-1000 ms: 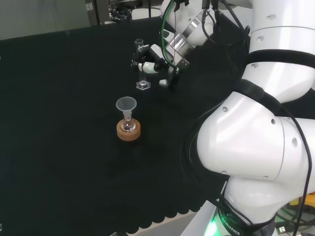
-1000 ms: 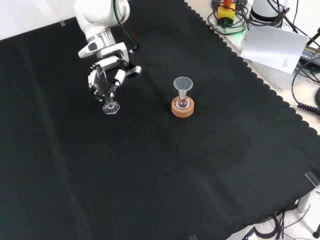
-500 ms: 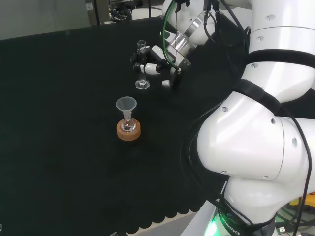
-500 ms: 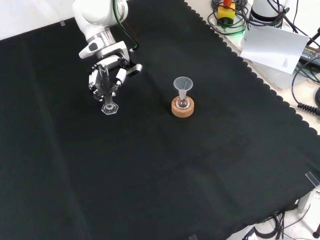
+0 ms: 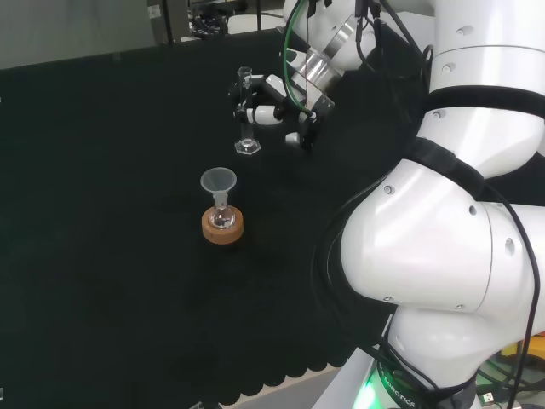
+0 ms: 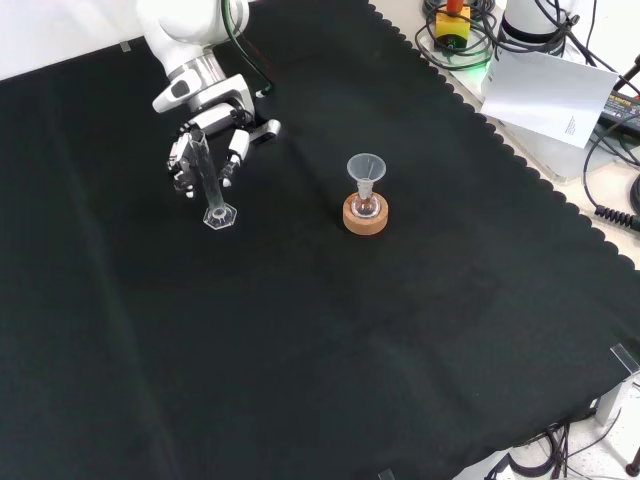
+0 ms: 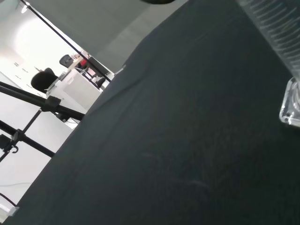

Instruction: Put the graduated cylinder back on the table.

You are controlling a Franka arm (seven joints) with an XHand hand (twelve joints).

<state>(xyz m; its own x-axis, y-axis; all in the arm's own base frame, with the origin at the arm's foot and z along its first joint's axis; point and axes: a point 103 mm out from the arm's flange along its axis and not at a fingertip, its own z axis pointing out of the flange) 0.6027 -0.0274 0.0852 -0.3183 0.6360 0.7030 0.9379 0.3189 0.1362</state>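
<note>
My hand (image 6: pixel 208 140): up at the far side of the cloth in the front view, fingers spread and relaxed around the upper part of the cylinder; whether any of them touches the glass I cannot tell
Graduated cylinder (image 6: pixel 206 185): standing upright on its hexagonal foot, foot flat on the black cloth (image 6: pixel 300 350), tube rising between my fingers; in the head view it (image 5: pixel 246 115) stands just left of my hand (image 5: pixel 272 106)
Cylinder from my wrist: the ribbed clear tube (image 7: pixel 276 33) runs down to its foot, which rests on the cloth
Funnel (image 6: pixel 366 170): clear, sitting in the neck of a small flask (image 6: pixel 365 205), well apart from the cylinder, to its right in the front view
Cork ring (image 6: pixel 365 217): under the flask as its stand; in the head view it (image 5: pixel 222 227) lies nearer the camera than the cylinder
My arm (image 5: pixel 460 213): big white links at the right of the head view
Paper sheet (image 6: pixel 550 92): off the cloth's edge, top right in the front view, beside cables
</note>
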